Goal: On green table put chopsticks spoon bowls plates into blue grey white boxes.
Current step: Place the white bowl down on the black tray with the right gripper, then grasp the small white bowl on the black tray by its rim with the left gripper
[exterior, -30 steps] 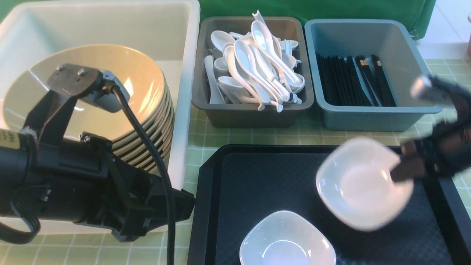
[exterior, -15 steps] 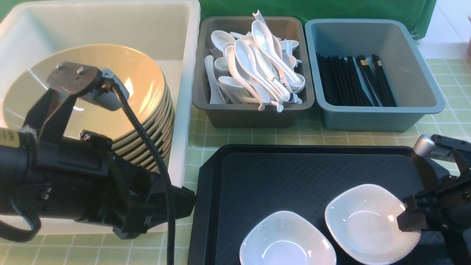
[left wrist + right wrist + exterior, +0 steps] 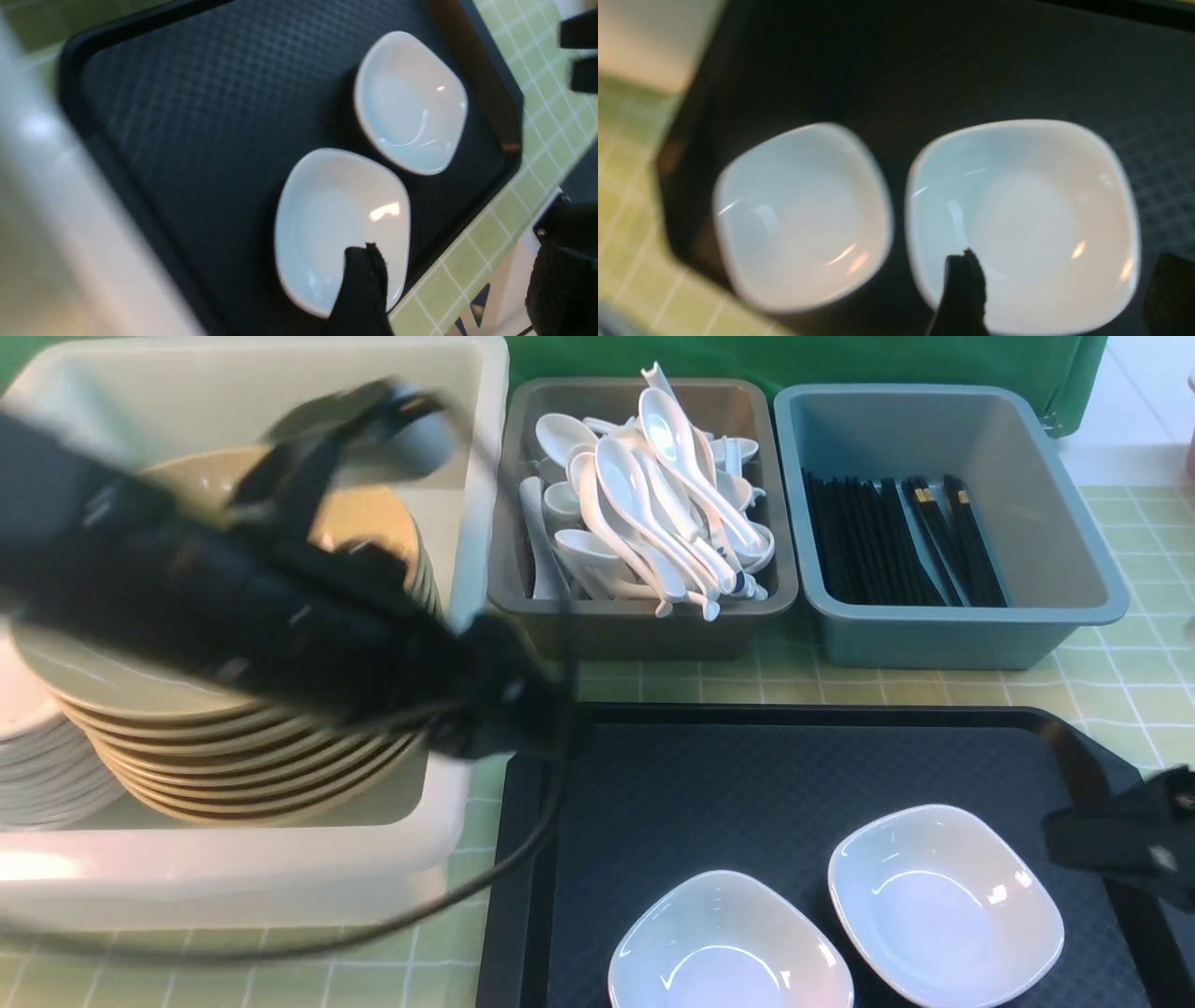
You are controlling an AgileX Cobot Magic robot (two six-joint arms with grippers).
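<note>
Where sorting stood: spoons [image 3: 653, 495] filled the grey box [image 3: 644, 635] at top centre, chopsticks [image 3: 896, 537] lay in the blue box [image 3: 962, 635] at upper right, and plates [image 3: 233, 747] were stacked in the white box [image 3: 233, 877] at left.
To do: we judged two pieces unsorted; the left bowl [image 3: 728, 943] and right bowl [image 3: 945, 905] sat side by side, just apart, on the tray [image 3: 709, 784] at lower right.
Pose, left: we saw a blur across the upper left, above the plates; the left gripper [image 3: 460, 235] had its jaws apart and held nothing.
Pose, right: at the right edge, beside the right bowl, the right gripper [image 3: 1064, 256] was spread wide, empty, and clear of the rim in the front view.
</note>
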